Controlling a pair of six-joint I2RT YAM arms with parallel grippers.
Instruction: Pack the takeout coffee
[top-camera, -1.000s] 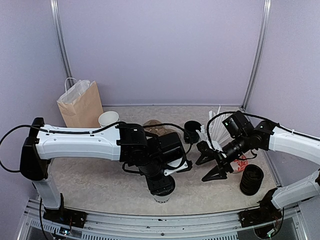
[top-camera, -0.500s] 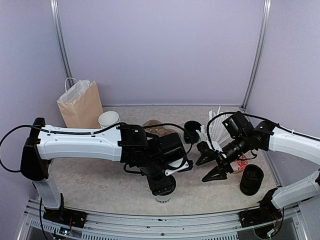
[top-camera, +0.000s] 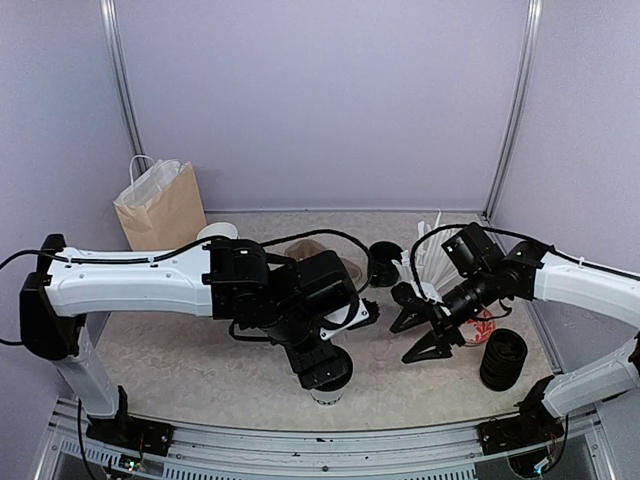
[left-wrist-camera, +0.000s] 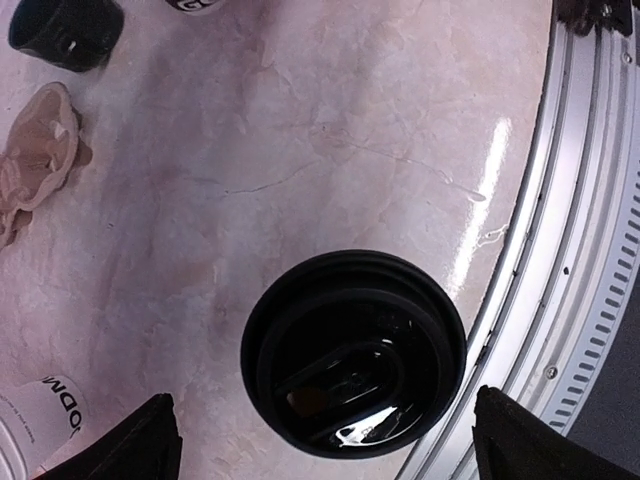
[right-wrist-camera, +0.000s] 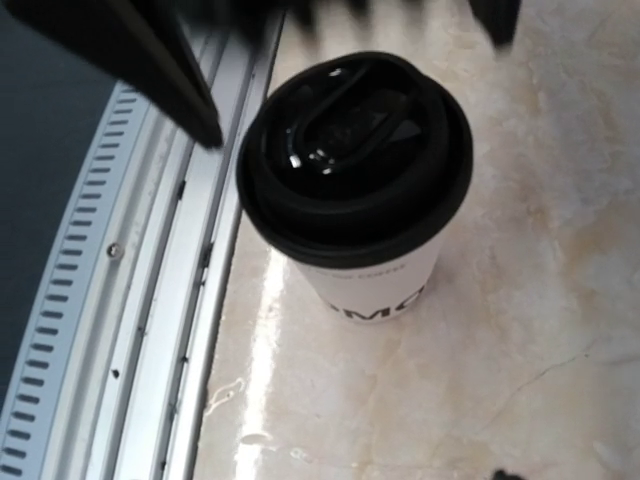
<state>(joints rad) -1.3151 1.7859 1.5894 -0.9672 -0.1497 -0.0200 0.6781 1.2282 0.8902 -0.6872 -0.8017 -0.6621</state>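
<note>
Left gripper hangs straight above the coffee cup with its jaws spread wide. In the left wrist view we see one finger at about 8 o'clock of the black lid and the other at about 4 o'clock. Each has bare table between it and the lid's rim, so nothing is held.

We find the cup upright at 6 o'clock on the table, just beside the metal rail along the near edge, with its lid seated on top.

Our right gripper sits at about 2 o'clock from the cup and apart from it, its jaws parted and empty, tips turned toward the cup.

At 10 o'clock on the table we see a brown paper bag standing upright. An open white cup is just beside it, mostly hidden by the left arm. A black cup with white sticks stands near 1 o'clock, and a stack of black lids at 4 o'clock. The brown tray shows only partly behind the left arm.
</note>
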